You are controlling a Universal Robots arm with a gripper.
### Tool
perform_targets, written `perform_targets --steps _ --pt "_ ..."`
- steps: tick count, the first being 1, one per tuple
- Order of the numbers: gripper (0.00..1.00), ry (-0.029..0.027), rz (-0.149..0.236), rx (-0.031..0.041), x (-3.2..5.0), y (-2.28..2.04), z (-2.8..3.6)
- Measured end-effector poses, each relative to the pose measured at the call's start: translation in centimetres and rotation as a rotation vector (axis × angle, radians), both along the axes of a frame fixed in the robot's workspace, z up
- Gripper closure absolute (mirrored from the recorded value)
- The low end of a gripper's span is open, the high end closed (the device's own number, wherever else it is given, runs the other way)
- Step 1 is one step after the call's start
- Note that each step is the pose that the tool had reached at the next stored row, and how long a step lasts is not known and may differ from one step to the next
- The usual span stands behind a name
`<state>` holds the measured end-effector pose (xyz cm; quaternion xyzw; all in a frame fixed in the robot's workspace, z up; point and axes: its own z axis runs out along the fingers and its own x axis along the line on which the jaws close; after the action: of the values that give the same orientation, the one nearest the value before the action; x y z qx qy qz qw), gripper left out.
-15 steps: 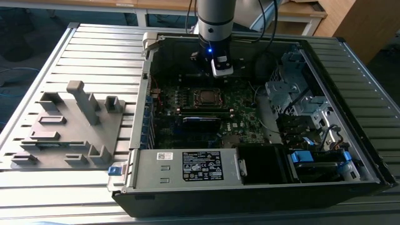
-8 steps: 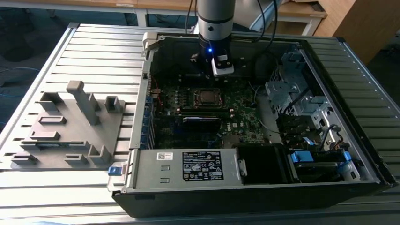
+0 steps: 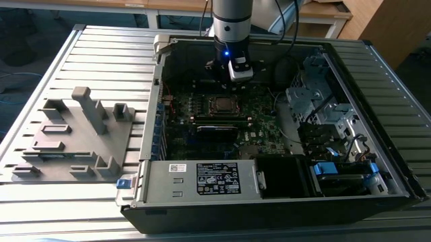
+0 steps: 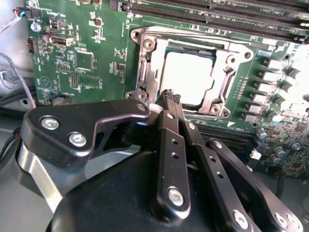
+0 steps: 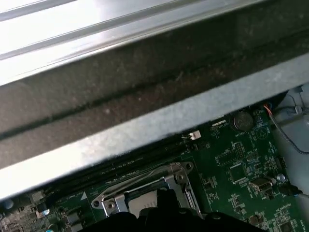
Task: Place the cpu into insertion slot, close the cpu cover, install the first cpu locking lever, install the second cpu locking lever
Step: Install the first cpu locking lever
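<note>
The cpu (image 4: pixel 188 77) lies with its silvery face up in the insertion slot (image 3: pixel 221 104) on the green motherboard. The cpu cover (image 4: pixel 231 65), a silvery frame, lies flat around it. In the second wrist view my gripper (image 4: pixel 169 96) is shut with nothing between its black fingers, and its tip sits at the socket's edge, beside the cover's rim. Whether it touches the rim I cannot tell. In the exterior view the gripper (image 3: pixel 237 75) hangs inside the open computer case, just behind the slot. The first wrist view has the cover (image 5: pixel 145 191) below the case wall.
Memory slots (image 4: pixel 217 14) run along both sides of the socket. A grey fixture block (image 3: pixel 74 136) stands on the slatted table at the exterior view's left. The power supply (image 3: pixel 202 179) and drive cage (image 3: pixel 316 101) crowd the case. The case wall (image 5: pixel 145 72) is close to the wrist.
</note>
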<state>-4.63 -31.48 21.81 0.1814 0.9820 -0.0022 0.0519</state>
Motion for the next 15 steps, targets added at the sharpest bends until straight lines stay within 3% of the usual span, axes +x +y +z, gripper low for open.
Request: perform_targets --steps 5,7,10,11,15 --pt "0.89 0.0019 0.000 -0.0003 0.00 0.01 -0.01" --pt "0.89 0.0133 0.000 -0.0002 0.00 0.01 -0.05" --pt "0.89 0.0359 0.001 -0.0002 0.00 0.00 -0.11" --pt "0.89 0.0396 0.001 -0.0003 0.00 0.00 -0.11" --pt "0.89 0.0396 0.001 -0.0004 0.00 0.00 -0.11"
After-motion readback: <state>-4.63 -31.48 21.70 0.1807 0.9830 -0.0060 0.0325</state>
